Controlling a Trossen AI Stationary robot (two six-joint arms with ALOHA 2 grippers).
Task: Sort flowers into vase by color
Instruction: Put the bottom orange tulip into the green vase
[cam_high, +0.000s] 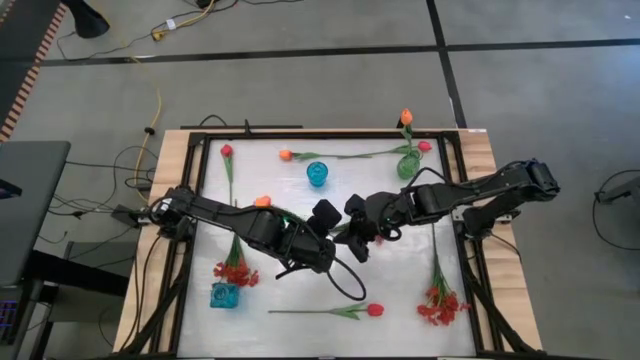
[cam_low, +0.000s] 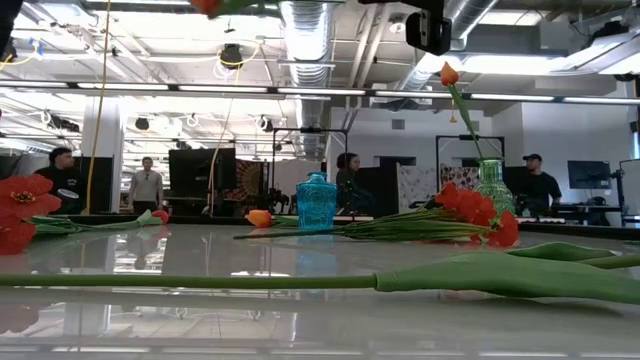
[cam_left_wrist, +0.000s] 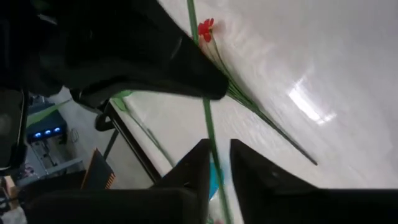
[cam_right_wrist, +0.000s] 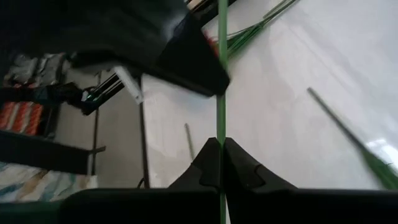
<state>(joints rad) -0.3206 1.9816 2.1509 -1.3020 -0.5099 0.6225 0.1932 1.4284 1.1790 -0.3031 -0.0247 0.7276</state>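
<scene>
An orange tulip (cam_high: 262, 201) hangs on a long green stem above the table's middle, between my two grippers. My right gripper (cam_right_wrist: 221, 144), coming from the right, is shut on the stem. My left gripper (cam_left_wrist: 219, 163), coming from the left (cam_high: 328, 242), stands slightly open with the same stem running through the gap, close to one finger. A green vase (cam_high: 408, 165) at the far right holds an orange tulip (cam_high: 406, 117). A blue vase (cam_high: 317, 174) stands at the far middle. A blue square vase (cam_high: 224, 295) stands empty beside a red spray (cam_high: 235, 270). My right gripper pinches the thin green stem (cam_right_wrist: 221, 127) between its two fingertips, with the stem lifted clear of the table. My left gripper has the stem (cam_left_wrist: 210, 134) between its parted fingers, next to one finger (cam_left_wrist: 198, 163); I cannot tell whether it touches.
Loose flowers lie on the white table: a red-pink tulip (cam_high: 227, 151) at the far left, an orange one (cam_high: 286, 154) and a pink one (cam_high: 424, 146) along the far edge, a red one (cam_high: 375, 310) near the front, a red spray (cam_high: 440, 305) at the near left and another at the near right.
</scene>
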